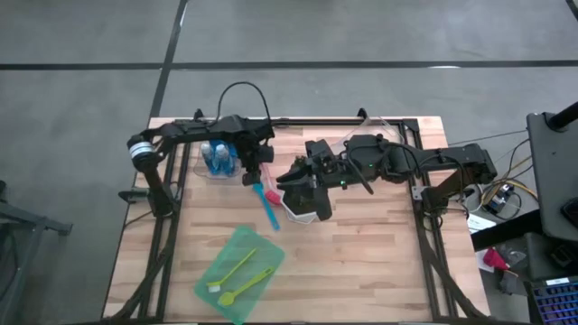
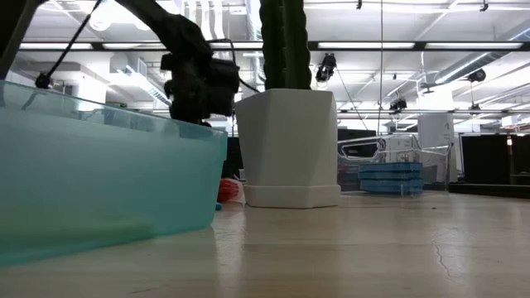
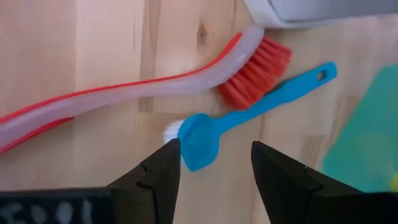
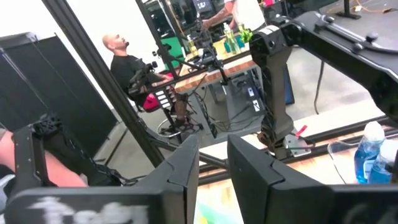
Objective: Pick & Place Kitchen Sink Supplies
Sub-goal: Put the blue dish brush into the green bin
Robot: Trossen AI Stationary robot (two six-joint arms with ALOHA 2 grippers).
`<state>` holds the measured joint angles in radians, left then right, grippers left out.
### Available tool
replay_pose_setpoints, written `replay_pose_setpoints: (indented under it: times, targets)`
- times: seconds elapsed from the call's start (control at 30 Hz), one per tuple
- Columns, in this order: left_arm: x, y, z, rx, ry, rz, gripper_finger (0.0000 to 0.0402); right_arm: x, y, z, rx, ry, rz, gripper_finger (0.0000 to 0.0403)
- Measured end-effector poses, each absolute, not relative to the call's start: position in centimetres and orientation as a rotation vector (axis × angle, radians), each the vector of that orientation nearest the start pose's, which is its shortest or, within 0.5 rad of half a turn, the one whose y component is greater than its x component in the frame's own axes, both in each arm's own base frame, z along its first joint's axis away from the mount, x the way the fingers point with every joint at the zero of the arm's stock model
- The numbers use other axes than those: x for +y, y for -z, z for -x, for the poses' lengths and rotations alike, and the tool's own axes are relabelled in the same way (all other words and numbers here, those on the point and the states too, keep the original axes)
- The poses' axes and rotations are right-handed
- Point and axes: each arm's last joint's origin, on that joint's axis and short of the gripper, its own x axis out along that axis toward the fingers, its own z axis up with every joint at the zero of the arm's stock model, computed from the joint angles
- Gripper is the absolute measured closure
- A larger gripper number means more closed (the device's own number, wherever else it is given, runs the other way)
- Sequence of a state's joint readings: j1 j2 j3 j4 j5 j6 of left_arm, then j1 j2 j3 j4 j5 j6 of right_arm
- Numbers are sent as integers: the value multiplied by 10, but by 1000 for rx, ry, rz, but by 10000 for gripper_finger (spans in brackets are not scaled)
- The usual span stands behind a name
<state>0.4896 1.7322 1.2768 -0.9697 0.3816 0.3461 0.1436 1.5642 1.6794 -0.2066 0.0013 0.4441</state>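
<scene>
My left gripper [image 1: 255, 175] [image 3: 214, 149] hangs open a hand's width above the table, its fingers over the head of a blue brush [image 3: 249, 112] [image 1: 270, 211] without touching it. A red brush [image 3: 155, 81] [image 1: 257, 191] with a pale handle lies flat beside the blue one. Blue bottles [image 1: 217, 158] [image 4: 368, 149] with white caps stand in a clear tray at the far left. Two lime brushes [image 1: 239, 275] lie in the translucent green tub [image 1: 237, 248]. My right gripper [image 1: 305, 173] [image 4: 213, 155] is barely open above the white pot [image 1: 302, 206], holding nothing.
The white pot [image 2: 290, 149] with the dark green cactus [image 2: 286, 41] stands mid-table, right beside the brushes. A translucent teal thing [image 2: 91, 182] fills the low view's left foreground. Flat blue sponges [image 2: 389, 178] sit stacked in a clear tray far back. Bare wood lies on the right near side.
</scene>
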Motion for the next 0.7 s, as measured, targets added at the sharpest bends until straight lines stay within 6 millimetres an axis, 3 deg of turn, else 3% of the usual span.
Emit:
replay_pose_setpoints:
  times: [0.47,0.7]
  targets:
    - [148,-191,-297,1354,121,262,221,50,-445,-347,132,-115,-429,323]
    - [148,-183,-298,1377,131,274,253,47,-444,-348,144,-104,-427,330]
